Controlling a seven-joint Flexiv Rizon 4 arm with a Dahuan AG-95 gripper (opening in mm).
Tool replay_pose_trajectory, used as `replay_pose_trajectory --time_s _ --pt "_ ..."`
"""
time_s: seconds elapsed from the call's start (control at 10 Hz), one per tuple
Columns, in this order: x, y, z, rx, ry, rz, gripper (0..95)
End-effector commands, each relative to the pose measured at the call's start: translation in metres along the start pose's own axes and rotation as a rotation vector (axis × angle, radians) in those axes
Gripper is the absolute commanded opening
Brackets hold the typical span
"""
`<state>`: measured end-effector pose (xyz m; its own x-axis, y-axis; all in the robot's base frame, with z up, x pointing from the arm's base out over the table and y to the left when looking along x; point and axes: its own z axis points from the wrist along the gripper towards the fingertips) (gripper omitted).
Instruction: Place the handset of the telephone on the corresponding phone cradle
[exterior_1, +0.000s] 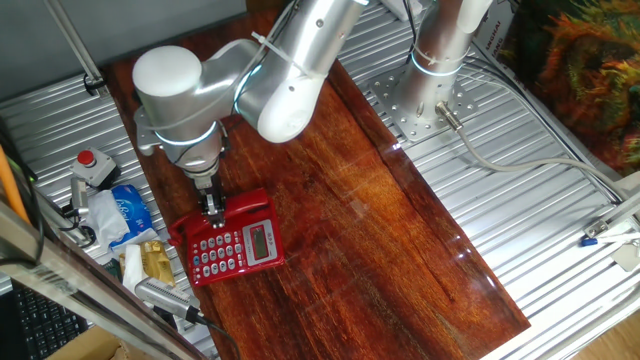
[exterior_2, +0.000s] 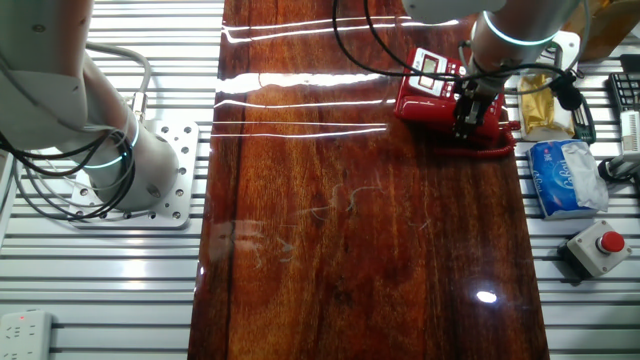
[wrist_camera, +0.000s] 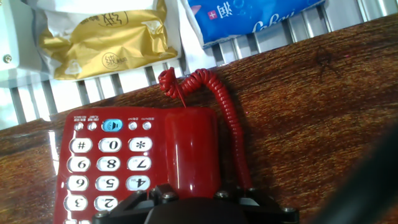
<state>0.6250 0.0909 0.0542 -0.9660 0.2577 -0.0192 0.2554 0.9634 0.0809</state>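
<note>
Handset over the phone's cradle side, claw right above it.

One fixed view: gripper (exterior_1: 213, 207) is down at the glossy red handset (exterior_1: 243, 208) along the telephone (exterior_1: 228, 240) edge. Other fixed view: fingers straddle the cradle (exterior_2: 478, 131); grip unclear. Hand view: the handset's long axis runs away from the claw, curly cord (wrist_camera: 219, 93) trailing; whether the jaws clamp it, I cannot tell.
</note>
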Motion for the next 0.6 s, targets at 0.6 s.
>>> replay_pose_trajectory --time_s 0.6 --pt "-0.003 0.004 -0.0018 0.043 0.028 -0.002 0.0"
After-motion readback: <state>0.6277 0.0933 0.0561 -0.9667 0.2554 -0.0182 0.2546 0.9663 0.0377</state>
